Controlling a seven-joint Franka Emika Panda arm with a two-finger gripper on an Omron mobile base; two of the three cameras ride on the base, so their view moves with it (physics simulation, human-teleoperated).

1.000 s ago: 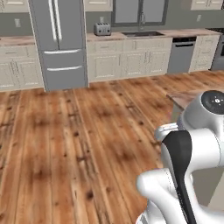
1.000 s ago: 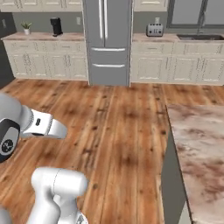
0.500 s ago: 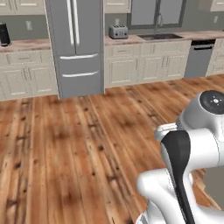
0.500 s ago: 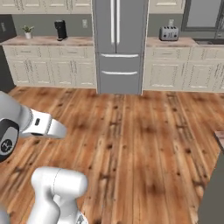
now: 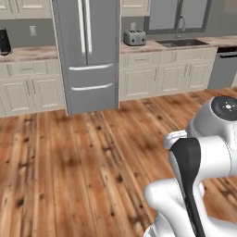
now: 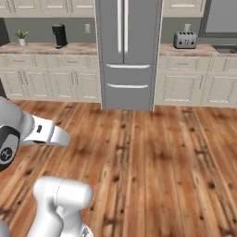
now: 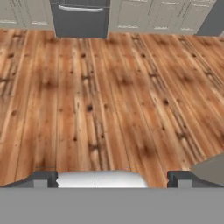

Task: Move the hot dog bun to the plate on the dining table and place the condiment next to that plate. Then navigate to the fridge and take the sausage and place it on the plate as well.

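The fridge [image 5: 88, 51] is tall and dark grey, with its doors shut and its long pale handles facing me. It stands across the wooden floor, near the middle of the right base view [image 6: 127, 51]. The hand view catches its bottom drawer [image 7: 81, 19] at the top edge. My gripper [image 7: 113, 178] is open, its two dark fingertips [image 7: 43, 178] wide apart with nothing between them, pointing down at the floor. The hot dog bun, plate, dining table, condiment and sausage are out of view.
Cream cabinets under a marbled counter [image 6: 51, 48] flank the fridge. On the counter are a toaster [image 5: 134, 37], a black coffee maker [image 6: 59, 35] and a sink [image 5: 180, 42]. A dishwasher [image 5: 224, 67] stands far right. Open wooden floor [image 6: 152, 152] lies between me and the fridge.
The whole picture has shifted as the base moved. The fridge has come toward the centre and grown larger, and the marble table that was at the right has left the base views.
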